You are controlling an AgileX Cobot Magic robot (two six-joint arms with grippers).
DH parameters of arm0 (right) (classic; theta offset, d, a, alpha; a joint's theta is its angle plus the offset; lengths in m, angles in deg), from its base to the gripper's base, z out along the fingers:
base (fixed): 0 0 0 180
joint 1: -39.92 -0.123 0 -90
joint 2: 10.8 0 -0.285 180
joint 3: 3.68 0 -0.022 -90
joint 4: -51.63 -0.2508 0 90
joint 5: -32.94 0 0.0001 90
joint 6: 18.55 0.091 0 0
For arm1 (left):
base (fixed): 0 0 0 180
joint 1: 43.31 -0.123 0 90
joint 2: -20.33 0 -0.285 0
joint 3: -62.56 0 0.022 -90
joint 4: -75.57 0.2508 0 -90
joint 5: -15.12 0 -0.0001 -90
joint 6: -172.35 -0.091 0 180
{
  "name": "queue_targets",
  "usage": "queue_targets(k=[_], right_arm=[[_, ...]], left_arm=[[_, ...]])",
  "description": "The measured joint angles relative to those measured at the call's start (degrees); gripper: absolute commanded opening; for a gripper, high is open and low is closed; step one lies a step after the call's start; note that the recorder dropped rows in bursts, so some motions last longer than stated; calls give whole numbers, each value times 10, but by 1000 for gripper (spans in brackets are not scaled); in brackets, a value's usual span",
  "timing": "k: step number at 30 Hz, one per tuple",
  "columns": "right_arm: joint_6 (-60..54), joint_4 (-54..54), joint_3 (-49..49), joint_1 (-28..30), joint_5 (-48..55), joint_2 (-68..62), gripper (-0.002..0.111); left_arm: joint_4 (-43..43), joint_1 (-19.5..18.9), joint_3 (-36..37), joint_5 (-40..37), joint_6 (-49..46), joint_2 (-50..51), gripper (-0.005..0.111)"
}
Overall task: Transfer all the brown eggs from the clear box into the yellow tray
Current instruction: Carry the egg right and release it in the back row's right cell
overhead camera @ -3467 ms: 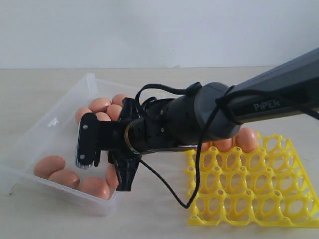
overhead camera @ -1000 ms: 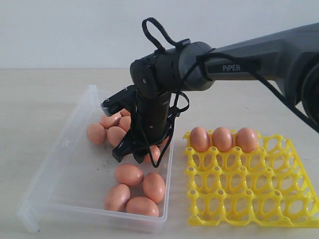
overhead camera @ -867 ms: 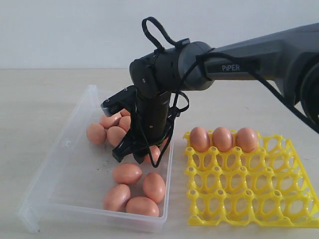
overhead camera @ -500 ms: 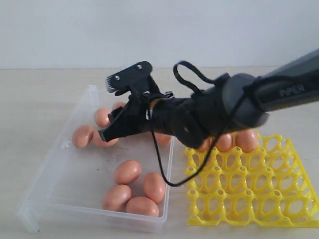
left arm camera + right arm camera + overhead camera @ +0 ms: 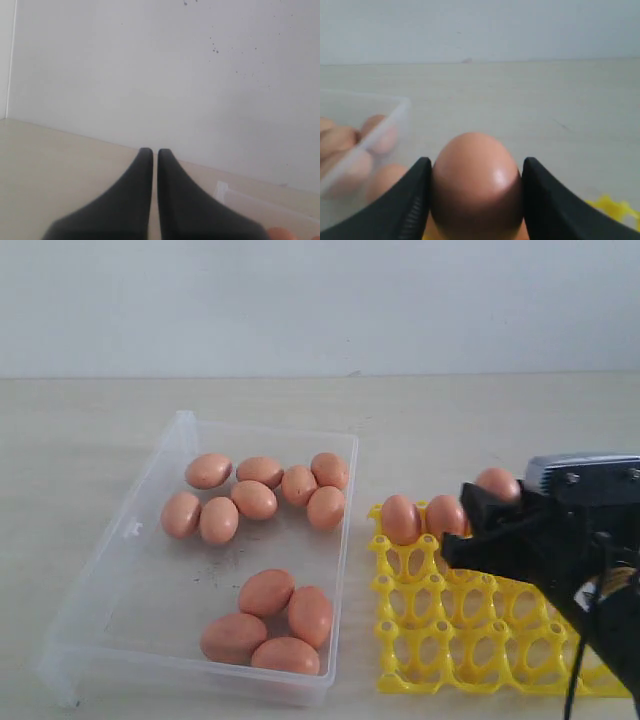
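Between the fingers of the right pincer (image 5: 476, 167) a brown egg (image 5: 476, 192) is clamped on both sides, over the yellow tray (image 5: 440, 640), whose far row holds three eggs (image 5: 400, 518). Left of it, the clear box (image 5: 140, 510) holds twelve more eggs (image 5: 254, 500) in two clusters. The left pincer (image 5: 151, 155) is pressed together, holding nothing

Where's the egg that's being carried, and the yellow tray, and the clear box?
held brown egg (image 5: 476, 182): right wrist view, middle of its shell, between the jaws.
yellow tray (image 5: 400, 678): exterior view, front-left corner.
clear box (image 5: 165, 590): exterior view, bare floor.
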Motion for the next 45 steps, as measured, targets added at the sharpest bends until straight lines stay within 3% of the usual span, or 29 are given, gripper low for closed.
queue_targets(k=[3, 6, 9, 11, 13, 21, 32, 45], right_arm=[[21, 108, 29, 134, 0, 0, 0], [37, 239, 26, 224, 0, 0, 0], [133, 525, -29, 382, 6, 0, 0], [217, 682, -81, 450, 30, 0, 0], [259, 761, -105, 480, 39, 0, 0], [241, 821, -112, 500, 29, -54, 0], [156, 763, -115, 504, -10, -162, 0], [116, 718, -116, 505, 8, -166, 0]], left_arm=[[0, 0, 0, 0, 0, 0, 4], [0, 0, 0, 0, 0, 0, 4], [0, 0, 0, 0, 0, 0, 4], [0, 0, 0, 0, 0, 0, 4], [0, 0, 0, 0, 0, 0, 4], [0, 0, 0, 0, 0, 0, 4], [0, 0, 0, 0, 0, 0, 4], [0, 0, 0, 0, 0, 0, 4]])
